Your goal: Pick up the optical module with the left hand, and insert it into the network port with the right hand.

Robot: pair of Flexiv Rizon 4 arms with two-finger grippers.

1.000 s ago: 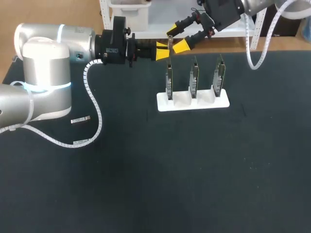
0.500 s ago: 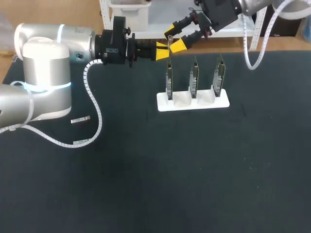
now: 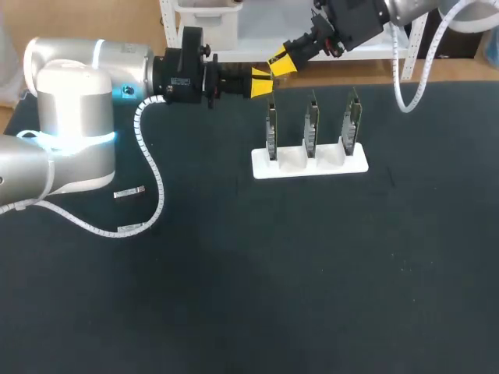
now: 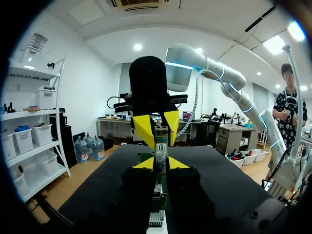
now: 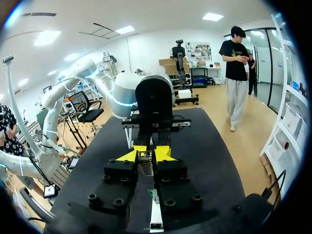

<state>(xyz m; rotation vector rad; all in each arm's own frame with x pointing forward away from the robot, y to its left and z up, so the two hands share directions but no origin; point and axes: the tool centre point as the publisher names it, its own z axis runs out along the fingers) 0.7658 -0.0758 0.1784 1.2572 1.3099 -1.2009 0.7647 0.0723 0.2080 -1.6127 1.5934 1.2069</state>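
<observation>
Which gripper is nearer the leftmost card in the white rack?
Left. The left gripper hangs just above that card; the right gripper is higher and farther back. The left grips the module; the right is closing on it.

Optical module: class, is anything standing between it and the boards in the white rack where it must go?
Nothing visible does. The optical module is gripped by the left gripper, with the right gripper closing on it, close by the leftmost board of the white rack, with only open air between them.

Metallic optical module (image 4: pixel 161 144), matt dark table (image 3: pixel 312 273), white plastic stand (image 3: pixel 312 166).
</observation>
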